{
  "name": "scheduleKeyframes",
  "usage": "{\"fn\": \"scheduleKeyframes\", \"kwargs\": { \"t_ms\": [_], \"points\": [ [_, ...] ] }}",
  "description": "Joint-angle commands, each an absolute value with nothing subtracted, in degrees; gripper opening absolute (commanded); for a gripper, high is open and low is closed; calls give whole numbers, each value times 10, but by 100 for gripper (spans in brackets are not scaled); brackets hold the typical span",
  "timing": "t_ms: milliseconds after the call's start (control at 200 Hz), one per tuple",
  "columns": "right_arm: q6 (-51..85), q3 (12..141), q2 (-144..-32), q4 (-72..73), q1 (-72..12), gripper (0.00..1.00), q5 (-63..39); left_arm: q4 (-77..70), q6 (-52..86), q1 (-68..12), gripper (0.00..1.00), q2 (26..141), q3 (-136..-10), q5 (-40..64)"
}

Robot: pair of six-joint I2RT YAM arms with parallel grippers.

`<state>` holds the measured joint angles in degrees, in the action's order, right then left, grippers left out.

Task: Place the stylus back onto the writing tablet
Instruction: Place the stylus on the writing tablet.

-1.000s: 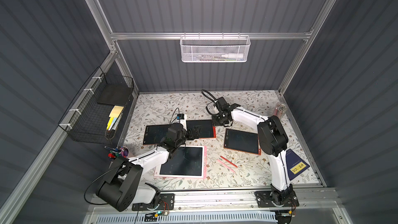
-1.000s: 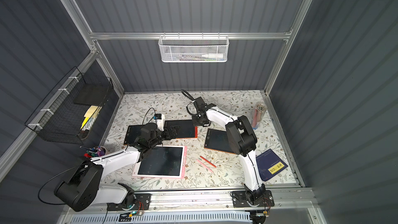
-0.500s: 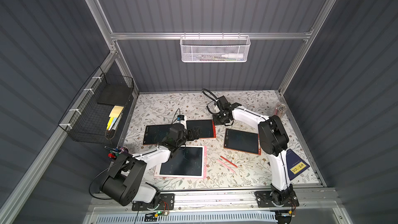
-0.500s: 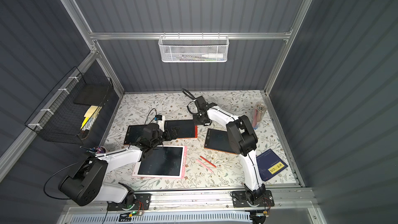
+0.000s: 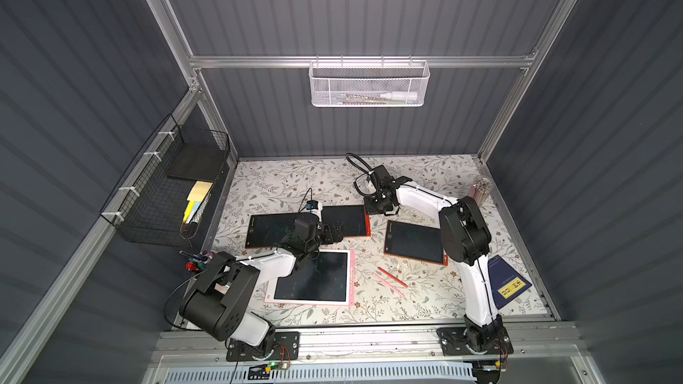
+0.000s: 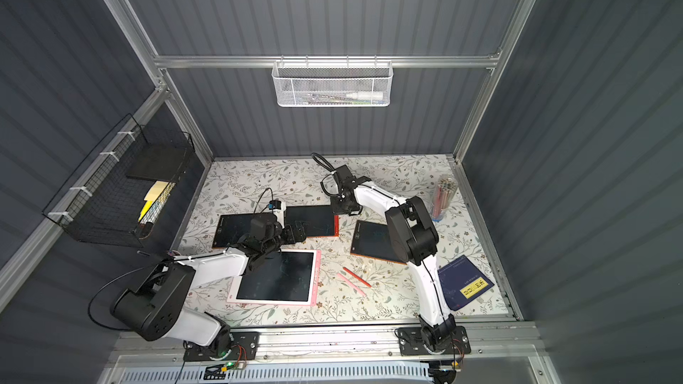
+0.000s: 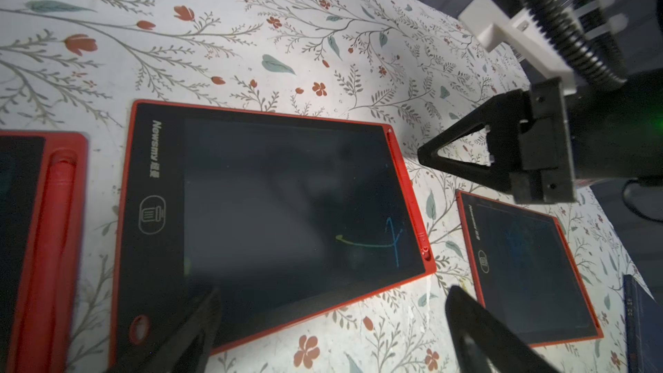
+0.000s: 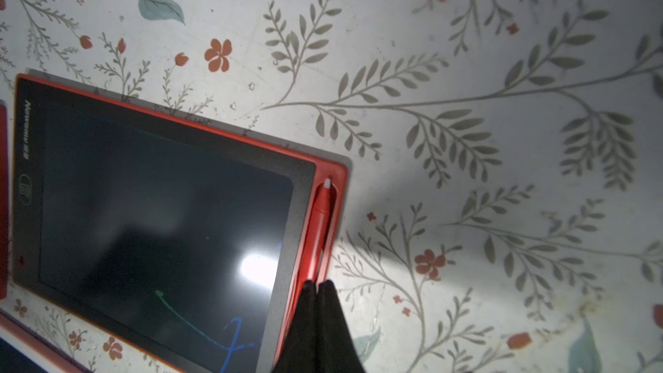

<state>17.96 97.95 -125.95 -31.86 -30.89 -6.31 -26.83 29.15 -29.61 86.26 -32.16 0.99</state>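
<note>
One red stylus (image 8: 319,224): lies in the edge slot of the red writing tablet (image 8: 161,209), white tip at the slot's end. Tablet: flat on the floral bench (image 8: 466,66). My right fingers (image 8: 333,321): pressed together, tips on the stylus's rear part. My left fingers (image 7: 473,328): spread wide, holding nothing, one over the tablet's lanyard-hole corner. Loose on the bench: a second red stylus (image 5: 392,277), a pink stylus (image 5: 386,284).

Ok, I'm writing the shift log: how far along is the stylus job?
Done: the red stylus lies in the middle tablet's slot. In hand: the shut right gripper sits at its end, perhaps pressing it home; the left gripper hovers open. Left: two loose styluses on the table.
</note>
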Motion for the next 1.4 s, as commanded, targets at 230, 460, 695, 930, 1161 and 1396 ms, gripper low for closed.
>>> {"fn": "scheduleKeyframes", "kwargs": {
  "t_ms": [230, 460, 695, 930, 1161, 1396],
  "points": [
    [179, 997, -1270, -326, -305, 0, -81, -273, 279, -299, 99, 890, -332, 11],
    [180, 1002, -1281, -326, -306, 0, -83, -273, 275, -299, 99, 909, -335, 14],
    [182, 1001, -1293, -322, -306, 0, -86, -268, 273, -299, 99, 930, -343, 10],
    [183, 995, -1298, -319, -306, 0, -87, -262, 265, -299, 99, 945, -354, 7],
    [177, 992, -1293, -325, -307, 0, -70, -261, 264, -299, 99, 948, -354, 8],
    [175, 999, -1272, -330, -306, 0, -76, -259, 266, -299, 99, 936, -353, 6]
  ]
}}
